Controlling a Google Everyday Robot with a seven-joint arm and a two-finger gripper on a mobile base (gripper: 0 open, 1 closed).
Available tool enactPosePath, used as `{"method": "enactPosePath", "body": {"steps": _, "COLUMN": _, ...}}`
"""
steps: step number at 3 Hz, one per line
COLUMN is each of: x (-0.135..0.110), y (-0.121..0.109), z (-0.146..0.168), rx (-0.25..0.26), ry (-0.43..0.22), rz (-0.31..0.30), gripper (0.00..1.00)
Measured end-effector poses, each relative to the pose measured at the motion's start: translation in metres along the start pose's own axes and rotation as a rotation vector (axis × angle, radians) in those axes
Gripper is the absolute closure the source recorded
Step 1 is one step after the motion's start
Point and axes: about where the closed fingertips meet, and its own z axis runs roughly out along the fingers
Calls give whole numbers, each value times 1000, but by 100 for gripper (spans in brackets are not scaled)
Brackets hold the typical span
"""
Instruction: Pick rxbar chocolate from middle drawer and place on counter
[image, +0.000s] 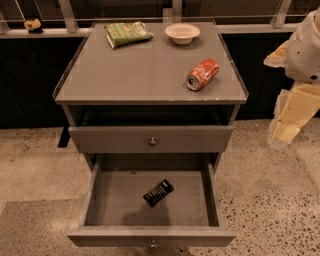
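No text is legible; hand far right.

view: single camera, high in front of the broad matte grey square counter | facing: down and forward onto counter | range: near, open shallow grey middle drawer below counter, nearest lens | jaws: right of counter, at frame edge

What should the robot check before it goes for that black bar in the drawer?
1. Drawer open: ok.
2. Bar in plain sight, alone on the drawer floor: ok.
3. Bare room on the counter for the bar: ok, left of the can.
4. Can steady on its side: cannot tell.
5. End effector above the bar: not ok, it hangs to the right of the counter.
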Motion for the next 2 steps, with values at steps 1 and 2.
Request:
{"method": "enactPosePath", "body": {"steps": 1, "x": 0, "y": 0, "z": 0, "rx": 0, "ry": 0, "rz": 0, "gripper": 0}}
{"method": "enactPosePath", "body": {"steps": 2, "x": 0, "y": -1, "z": 0, "rx": 2, "ry": -23, "rz": 5, "gripper": 0}}
